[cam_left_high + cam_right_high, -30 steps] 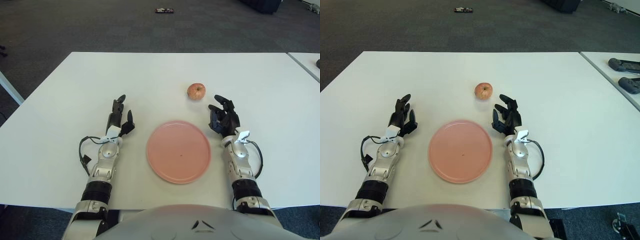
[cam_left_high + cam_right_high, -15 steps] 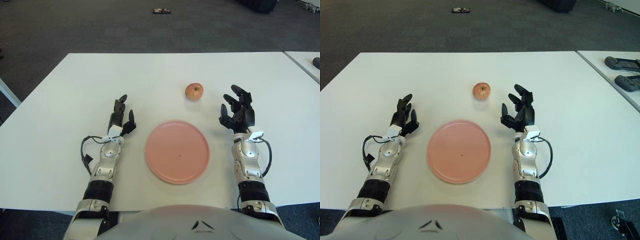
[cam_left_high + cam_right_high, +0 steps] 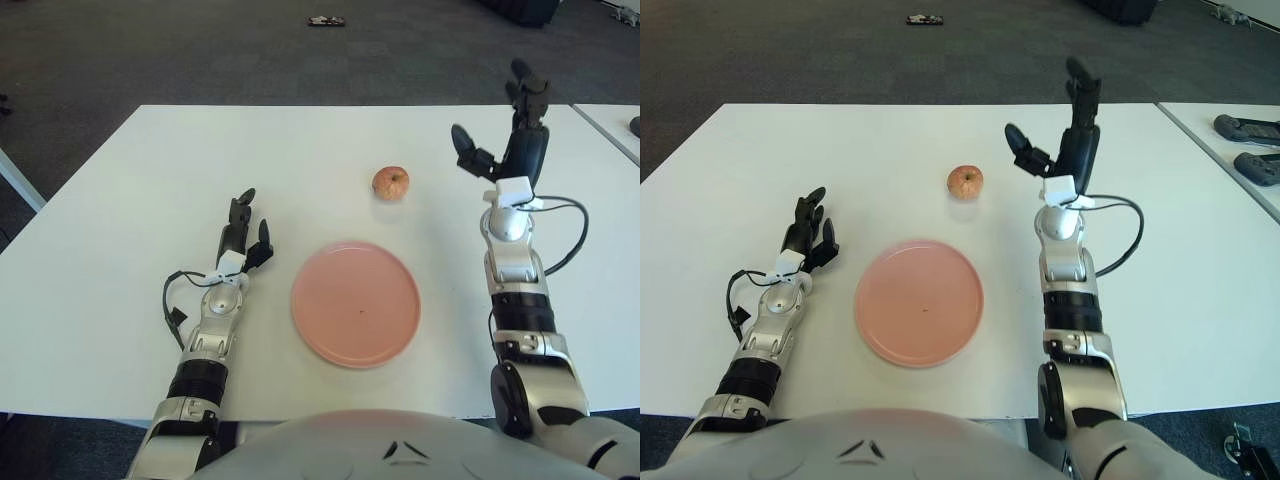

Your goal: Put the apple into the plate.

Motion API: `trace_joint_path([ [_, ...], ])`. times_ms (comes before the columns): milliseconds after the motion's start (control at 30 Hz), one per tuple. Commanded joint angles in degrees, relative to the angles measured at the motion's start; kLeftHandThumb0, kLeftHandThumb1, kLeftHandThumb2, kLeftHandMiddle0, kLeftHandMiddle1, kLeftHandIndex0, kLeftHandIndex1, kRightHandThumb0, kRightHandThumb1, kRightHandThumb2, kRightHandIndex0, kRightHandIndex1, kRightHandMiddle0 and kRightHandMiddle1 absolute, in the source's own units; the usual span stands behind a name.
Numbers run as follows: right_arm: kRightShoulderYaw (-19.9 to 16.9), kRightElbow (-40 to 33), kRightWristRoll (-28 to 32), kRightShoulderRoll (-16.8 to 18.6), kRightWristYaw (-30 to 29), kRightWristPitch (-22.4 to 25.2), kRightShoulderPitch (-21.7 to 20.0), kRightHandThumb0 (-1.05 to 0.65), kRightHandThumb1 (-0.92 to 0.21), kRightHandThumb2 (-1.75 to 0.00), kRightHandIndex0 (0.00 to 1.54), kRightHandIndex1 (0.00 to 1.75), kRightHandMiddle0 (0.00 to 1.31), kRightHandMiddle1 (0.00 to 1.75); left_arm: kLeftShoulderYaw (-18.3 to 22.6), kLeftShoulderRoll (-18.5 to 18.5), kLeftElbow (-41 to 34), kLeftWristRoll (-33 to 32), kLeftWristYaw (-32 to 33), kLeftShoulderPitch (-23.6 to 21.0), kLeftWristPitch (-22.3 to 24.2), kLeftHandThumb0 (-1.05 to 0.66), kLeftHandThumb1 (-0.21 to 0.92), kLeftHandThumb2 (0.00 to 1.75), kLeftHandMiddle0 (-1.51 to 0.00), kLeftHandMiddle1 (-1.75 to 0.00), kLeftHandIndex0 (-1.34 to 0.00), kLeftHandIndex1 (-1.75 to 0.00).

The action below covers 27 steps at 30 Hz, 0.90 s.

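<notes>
- Apple sits alone on the white table, toward the middle of the far half, a little right of centre, with nothing touching it.
- Just nearer the front edge, a pink plate lies flat and bare, close to the apple but clearly apart from it.
- Right hand is raised above the table to the right of the apple, forearm sloping up and forward from the elbow.
- Its fingers are spread wide and point up and away toward the far edge, one dark digit sticking out to the left toward the apple; it grips nothing.
- A white block at its wrist carries a dark cable that loops out to the right of the forearm.
- Left hand shows to the left of the plate, well apart from the apple, low over the table; whether it touches the surface I cannot tell.
- Its fingers are loosely extended toward the far edge and hold nothing.
- A dark cable loops beside the left forearm.
- Beyond the right edge, the corner of a second white table shows, with two dark objects lying on it.
- Far off on the grey carpet lies one small dark item.
</notes>
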Motion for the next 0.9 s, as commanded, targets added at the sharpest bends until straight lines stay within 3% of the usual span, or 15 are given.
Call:
trace_joint_path([
  [0, 1.32, 2.88, 0.44, 0.01, 0.45, 0.05, -1.75, -0.73, -0.75, -0.48, 0.00, 0.12, 0.00, 0.16, -0.19, 0.05, 0.47, 0.47, 0.39, 0.11, 0.66, -0.88, 0.92, 0.96, -0.19, -0.08, 0.00, -0.53],
  [167, 3.03, 5.52, 0.68, -0.92, 2.43, 1.47, -6.14, -0.88, -0.73, -0.38, 0.00, 0.02, 0.00, 0.02, -0.26, 0.10, 0.34, 0.34, 0.20, 0.26, 0.29, -0.87, 0.92, 0.96, -0.18, -0.08, 0.00, -0.52],
  [367, 5.88, 5.48, -1.28, -3.98, 6.82, 3.44, -7.57, -0.99, -0.74, -0.26, 0.00, 0.00, 0.00, 0.00, -0.38, 0.06, 0.46, 0.29, 0.25, 0.28, -0.05, -0.87, 0.92, 0.95, -0.19, -0.08, 0.00, -0.52],
  [633, 8.80, 7.90, 0.24, -6.33, 13.91, 3.24, -9.95, -0.94, -0.68, -0.19, 0.00, 0.00, 0.00, 0.00, -0.65, 0.02, 0.06, 0.65, 0.46, 0.37, -0.09, -0.87, 0.92, 0.95, -0.19, -0.08, 0.00, -0.51],
  [867, 11.36, 16.74, -0.69, -6.16, 16.44, 5.19, -16.57, -0.93, -0.67, -0.17, 0.00, 0.00, 0.00, 0.00, -0.77, -0.06, -0.34, 1.09, 0.42, 0.49, 0.15, -0.87, 0.92, 0.96, -0.19, -0.07, 0.00, -0.49],
])
